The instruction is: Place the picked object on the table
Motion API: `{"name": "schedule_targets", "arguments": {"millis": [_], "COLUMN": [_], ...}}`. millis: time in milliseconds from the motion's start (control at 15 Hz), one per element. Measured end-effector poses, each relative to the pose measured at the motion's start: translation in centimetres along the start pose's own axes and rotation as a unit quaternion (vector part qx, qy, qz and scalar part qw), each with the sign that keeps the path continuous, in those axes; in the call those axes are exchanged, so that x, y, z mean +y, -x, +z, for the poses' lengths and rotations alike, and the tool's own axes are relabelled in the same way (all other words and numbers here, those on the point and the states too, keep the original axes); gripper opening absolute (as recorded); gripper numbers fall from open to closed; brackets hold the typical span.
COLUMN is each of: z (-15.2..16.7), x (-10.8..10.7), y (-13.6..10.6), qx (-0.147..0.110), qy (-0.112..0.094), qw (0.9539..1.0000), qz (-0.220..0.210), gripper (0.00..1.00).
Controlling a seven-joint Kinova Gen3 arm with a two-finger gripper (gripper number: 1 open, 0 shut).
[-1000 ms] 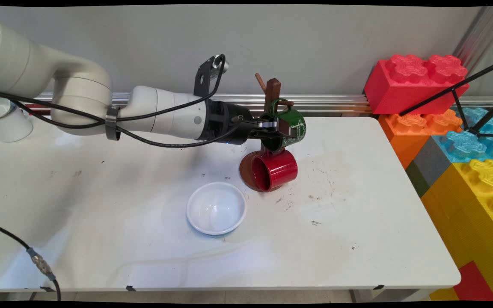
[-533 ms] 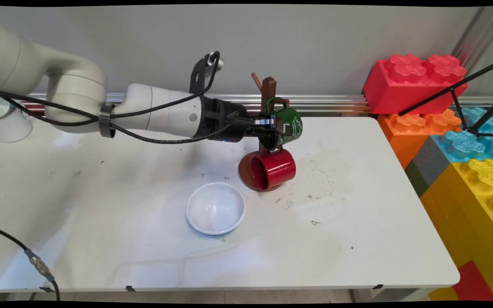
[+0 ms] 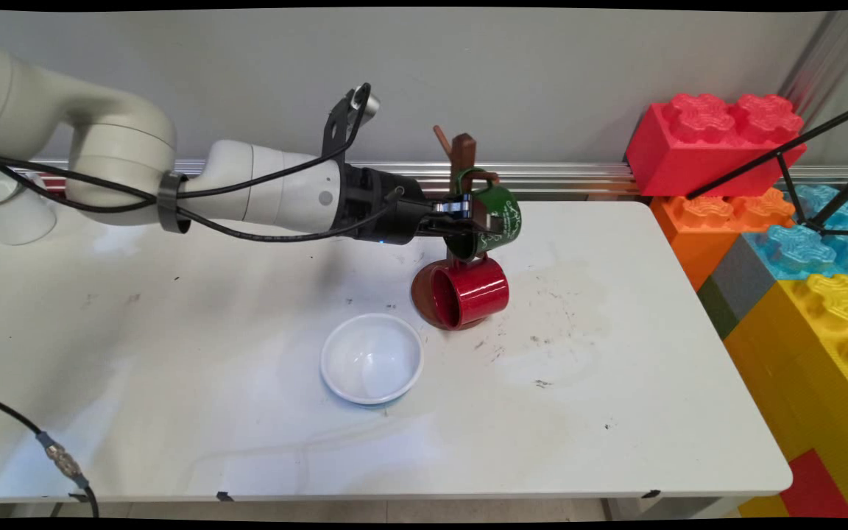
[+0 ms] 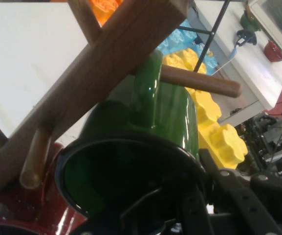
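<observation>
A green mug [image 3: 496, 215] hangs by its handle on a peg of the brown wooden mug tree [image 3: 462, 151] at the table's back middle. My gripper [image 3: 475, 224] reaches in from the left and is shut on the mug's rim. In the hand view the green mug [image 4: 145, 147] fills the middle, one finger inside its mouth and one outside, and its handle loops over a wooden peg [image 4: 204, 83]. A red mug [image 3: 470, 291] hangs lower on the same tree, just under the green one, with its mouth facing left.
A white bowl [image 3: 372, 358] sits in front of the tree, toward the near side. Big red, orange, blue and yellow toy blocks [image 3: 718, 140] stack along the table's right edge. A black tripod leg [image 3: 785, 151] crosses them.
The gripper with the green mug has crept slightly up and left. The mug tree and red mug have shifted a little left with it.
</observation>
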Motion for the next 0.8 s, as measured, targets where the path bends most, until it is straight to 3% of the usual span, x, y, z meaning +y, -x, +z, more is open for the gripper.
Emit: {"name": "schedule_targets", "arguments": {"millis": [800], "z": [0.1], "x": [1.7], "y": [-0.7], "qx": [0.000], "qy": [0.034], "qw": [0.9994], "qz": [-0.007], "gripper": [0.00]}}
